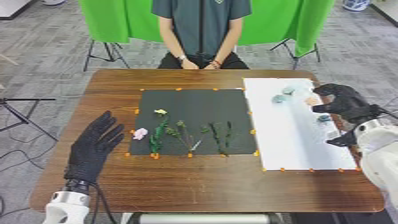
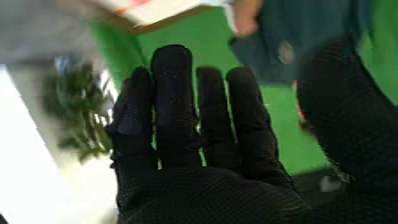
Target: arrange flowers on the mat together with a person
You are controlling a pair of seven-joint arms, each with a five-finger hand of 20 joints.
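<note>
My left hand (image 1: pixel 96 145) is held palm-down above the table's left side, left of the dark mat (image 1: pixel 191 102), fingers straight. Over the right part of the white sheet (image 1: pixel 306 145) is my right hand (image 1: pixel 351 107), its fingers apart from the thumb, holding nothing visible. In the right wrist view the right hand (image 2: pixel 200 185) has straight fingers. On the mat lie a pink flower (image 1: pixel 140 133), a pale yellow flower (image 1: pixel 161 112) and several green stems (image 1: pixel 182 132). Pale blue-green flowers (image 1: pixel 282 95), a peach flower (image 1: pixel 312 101) and a dark bluish flower (image 1: pixel 324 118) lie on the white sheet.
The brown table (image 1: pixel 178 190) has orange tape pieces around the mat and sheet. A person (image 1: pixel 202 30) sits across the table, hands together near its far edge. Behind hangs a green cloth (image 1: pixel 289 25).
</note>
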